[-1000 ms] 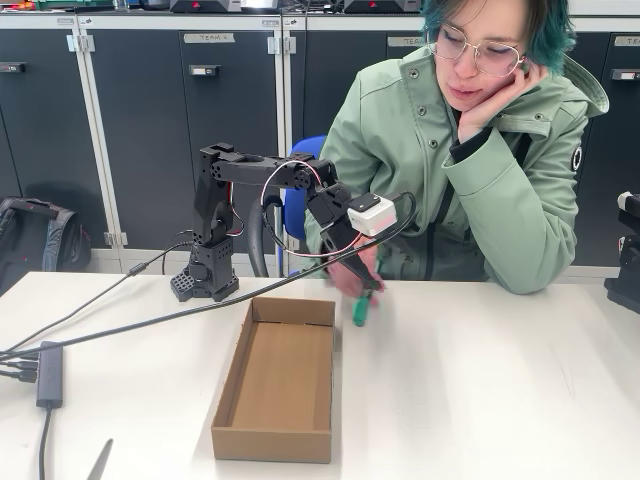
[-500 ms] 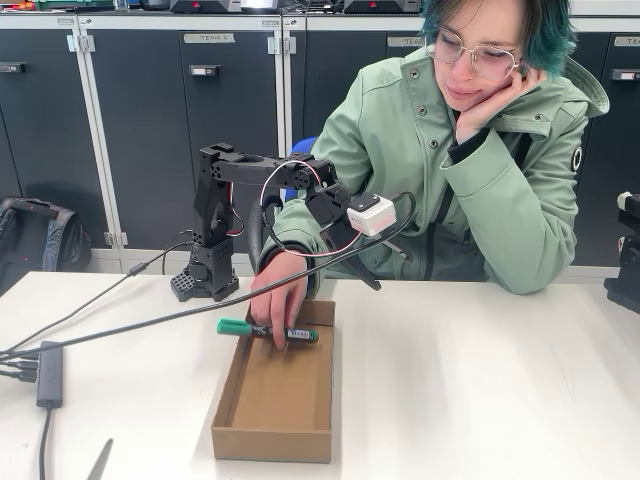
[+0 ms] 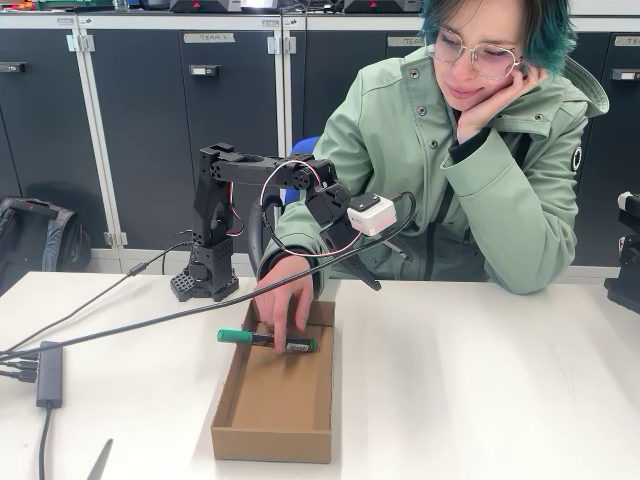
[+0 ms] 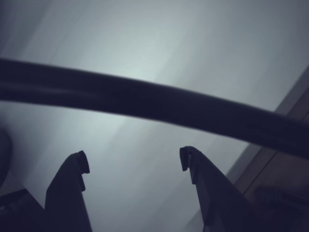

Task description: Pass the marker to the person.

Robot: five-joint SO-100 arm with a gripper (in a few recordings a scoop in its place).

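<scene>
The marker is in the person's hand, over the box.

The marker [image 3: 266, 338] lies flat across the far end of the brown cardboard box [image 3: 275, 428], with the person's hand [image 3: 285, 297] holding it there. It has a green cap that pokes out past the left wall of the box, a dark body, and a red and white label near the fingers. The gripper [image 3: 375, 283] hangs above the table just right of the box, with nothing in it, and in the wrist view its two fingers [image 4: 77, 170] stand wide apart. If the arm swings toward the box now, it could bump the hand. A thick black cable [image 4: 159, 104] runs close in front of the fingers and might get caught.
</scene>
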